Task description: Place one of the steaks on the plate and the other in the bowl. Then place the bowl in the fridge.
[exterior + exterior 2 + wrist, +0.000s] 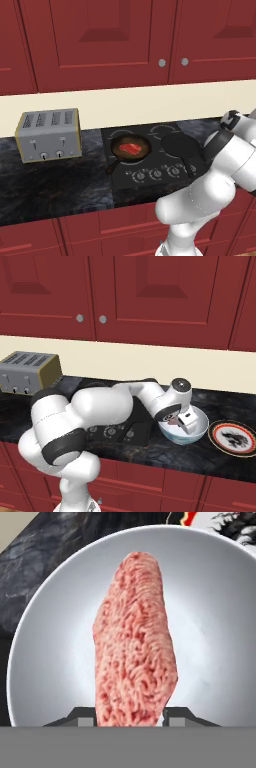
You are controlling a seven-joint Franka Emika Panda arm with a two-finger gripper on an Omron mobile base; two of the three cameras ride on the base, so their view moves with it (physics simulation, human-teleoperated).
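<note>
A pink raw steak (135, 647) stands on edge between my fingertips (177, 714), and my gripper (130, 717) is shut on it. Right behind it lies the white inside of the bowl (215, 637). From the right base view my gripper (179, 423) reaches down into the patterned bowl (196, 432) on the counter. To the bowl's right sits the plate (232, 438), white with a red rim and a dark pattern. The second steak (131, 149), red, lies in a dark frying pan (117, 144) on the stove. The fridge is out of view.
Another dark pan (180, 145) sits on the stove's right burner. A silver toaster (48, 134) stands on the dark counter to the left. Red cabinets hang above and run below the counter. My arm (100, 406) stretches across the stove.
</note>
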